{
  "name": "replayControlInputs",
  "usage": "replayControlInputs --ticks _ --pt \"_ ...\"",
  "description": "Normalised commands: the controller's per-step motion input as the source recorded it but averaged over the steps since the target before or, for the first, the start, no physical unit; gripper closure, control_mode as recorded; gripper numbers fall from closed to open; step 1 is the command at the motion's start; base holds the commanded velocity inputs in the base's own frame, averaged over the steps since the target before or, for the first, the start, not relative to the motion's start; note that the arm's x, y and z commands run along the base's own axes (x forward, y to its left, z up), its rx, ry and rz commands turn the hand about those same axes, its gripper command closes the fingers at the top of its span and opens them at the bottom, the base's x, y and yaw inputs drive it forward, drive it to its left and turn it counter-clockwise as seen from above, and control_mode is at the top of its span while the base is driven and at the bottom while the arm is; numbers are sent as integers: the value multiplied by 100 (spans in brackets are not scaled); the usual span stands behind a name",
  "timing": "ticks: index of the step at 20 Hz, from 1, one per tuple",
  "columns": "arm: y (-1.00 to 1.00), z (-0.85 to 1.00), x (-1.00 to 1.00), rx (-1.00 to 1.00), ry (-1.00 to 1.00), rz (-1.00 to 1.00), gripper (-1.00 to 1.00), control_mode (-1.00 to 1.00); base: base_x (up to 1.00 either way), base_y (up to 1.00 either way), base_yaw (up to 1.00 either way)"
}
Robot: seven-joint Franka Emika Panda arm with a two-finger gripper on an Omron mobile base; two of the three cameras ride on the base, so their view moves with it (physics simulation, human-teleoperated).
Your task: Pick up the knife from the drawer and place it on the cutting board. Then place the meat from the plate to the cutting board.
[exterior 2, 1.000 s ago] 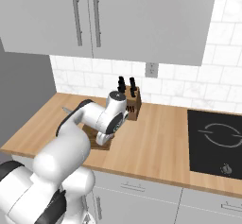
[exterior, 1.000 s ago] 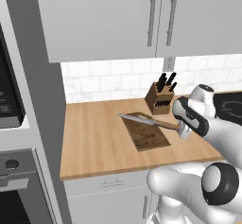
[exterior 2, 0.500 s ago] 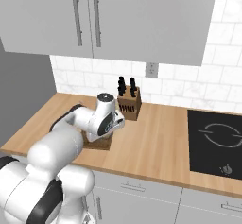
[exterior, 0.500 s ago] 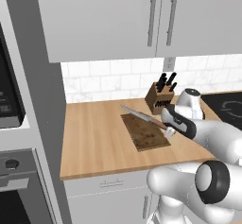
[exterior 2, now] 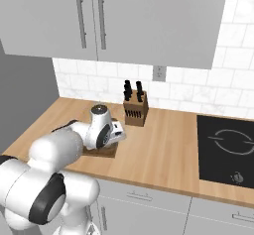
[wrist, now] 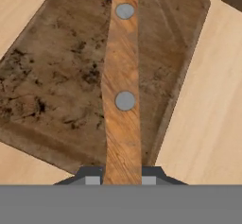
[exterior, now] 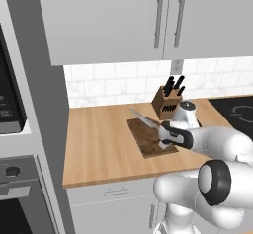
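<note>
My gripper (wrist: 122, 179) is shut on the knife (wrist: 124, 100), with the riveted wooden handle running up between the finger tips. The dark brown cutting board (wrist: 56, 86) lies right beneath it. From the left base view, the gripper (exterior: 164, 133) holds the knife (exterior: 143, 119) low over the cutting board (exterior: 146, 144), the silver-grey blade pointing to the back left. I cannot tell whether the knife touches the board. In the right base view the blade is hidden behind my arm. The plate and meat are out of view.
A tan knife block (exterior: 168, 102) (exterior 2: 135, 111) with black handles stands just behind the board. A black cooktop (exterior 2: 228, 145) is set into the counter to the right. At the left there is a tall unit with a microwave (exterior: 10, 104) and an oven (exterior: 15, 198).
The hand has swung left and down with the knife, from beside the knife block to low over the cutting board. The gripper stayed shut on the handle.
</note>
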Motion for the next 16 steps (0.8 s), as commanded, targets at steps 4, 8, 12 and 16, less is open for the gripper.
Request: replayControlInputs --ticks 4,8,12,16 --pt "30 -23 34 -3 2 -7 100 -100 0 0 0" --pt "-2 -22 42 -1 4 -1 100 -100 0 0 0" --pt "-9 -27 60 0 4 0 100 -100 0 0 0" --pt "0 -29 56 0 5 0 100 -100 0 0 0"
